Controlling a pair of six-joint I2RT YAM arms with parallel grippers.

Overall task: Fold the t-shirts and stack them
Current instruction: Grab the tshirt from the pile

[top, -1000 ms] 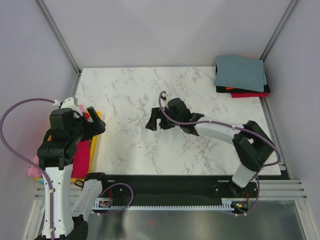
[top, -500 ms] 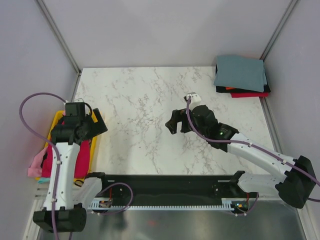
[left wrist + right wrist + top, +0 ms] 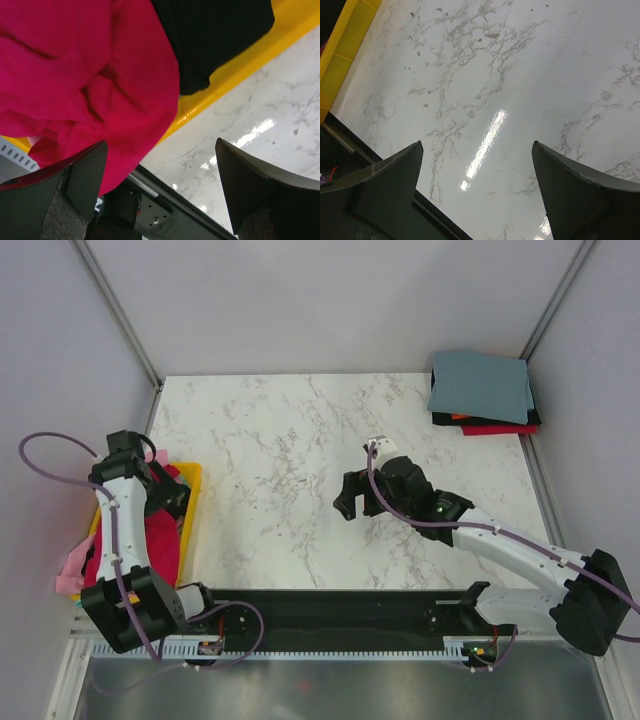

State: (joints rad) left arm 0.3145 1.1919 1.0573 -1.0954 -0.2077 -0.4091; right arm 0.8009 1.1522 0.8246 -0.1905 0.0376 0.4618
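Observation:
A crimson-red t-shirt (image 3: 160,545) lies bunched in the yellow bin, and a pink one (image 3: 68,572) hangs over the bin's left side. In the left wrist view the crimson shirt (image 3: 85,75) lies beside a black shirt (image 3: 215,35). A folded stack at the back right has a grey-blue shirt (image 3: 480,385) on top of black and red ones (image 3: 497,428). My left gripper (image 3: 172,498) (image 3: 160,195) is open and empty just above the bin's near-right rim, with its left finger by the crimson cloth. My right gripper (image 3: 350,502) (image 3: 477,195) is open and empty over the bare table.
The yellow plastic bin (image 3: 191,502) stands at the table's left edge; its rim shows in the left wrist view (image 3: 240,65) and its corner in the right wrist view (image 3: 345,45). The marble table (image 3: 260,430) has grey walls on three sides. The black base rail (image 3: 330,605) runs along the near edge.
My left arm has folded down and its gripper has dropped over the bin. My right gripper pulled back right from the table's middle, then shifted a little left.

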